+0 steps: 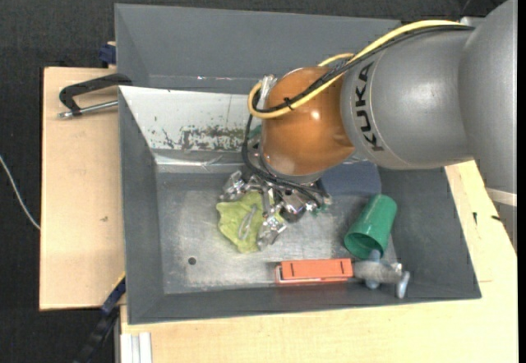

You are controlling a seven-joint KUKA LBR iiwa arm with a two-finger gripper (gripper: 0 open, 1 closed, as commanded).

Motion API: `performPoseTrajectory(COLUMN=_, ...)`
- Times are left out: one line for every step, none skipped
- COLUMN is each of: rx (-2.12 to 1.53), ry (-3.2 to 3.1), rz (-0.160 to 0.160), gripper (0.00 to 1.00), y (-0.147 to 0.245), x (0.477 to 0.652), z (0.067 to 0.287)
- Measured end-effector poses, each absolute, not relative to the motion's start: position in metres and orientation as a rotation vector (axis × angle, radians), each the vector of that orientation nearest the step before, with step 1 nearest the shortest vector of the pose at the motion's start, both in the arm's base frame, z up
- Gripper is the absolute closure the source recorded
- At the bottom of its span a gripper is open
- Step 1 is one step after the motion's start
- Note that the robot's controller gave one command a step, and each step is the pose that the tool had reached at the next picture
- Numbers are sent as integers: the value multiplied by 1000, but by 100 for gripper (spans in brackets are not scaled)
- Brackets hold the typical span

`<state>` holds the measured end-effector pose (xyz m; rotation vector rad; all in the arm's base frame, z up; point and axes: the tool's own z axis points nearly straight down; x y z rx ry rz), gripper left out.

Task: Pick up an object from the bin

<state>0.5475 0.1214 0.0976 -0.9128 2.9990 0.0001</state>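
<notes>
My gripper (267,204) reaches down into the middle of the bin, beneath the arm's orange cover. Its metal fingers sit on and around a crumpled yellow-green piece of soft plastic (237,222) lying on the bin floor. Whether the fingers close on it is hidden by the gripper's own parts. To the right, a green cup (371,226) lies on its side. An orange flat bar (315,270) lies near the front wall, with a small grey soft toy (385,275) at its right end.
A blue flat thing (353,181) lies under the arm at the right of the bin floor, mostly covered. The arm's bulk spans the bin's right and back. The left part of the floor is bare metal.
</notes>
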Motion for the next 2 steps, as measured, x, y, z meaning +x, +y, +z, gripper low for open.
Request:
performPoseTrajectory(rx=-1111, ry=2920, rz=6, gripper=100, y=59, x=544, z=77)
performPoseTrajectory(rx=-1112, ry=2920, rz=6, gripper=100, y=59, x=544, z=77)
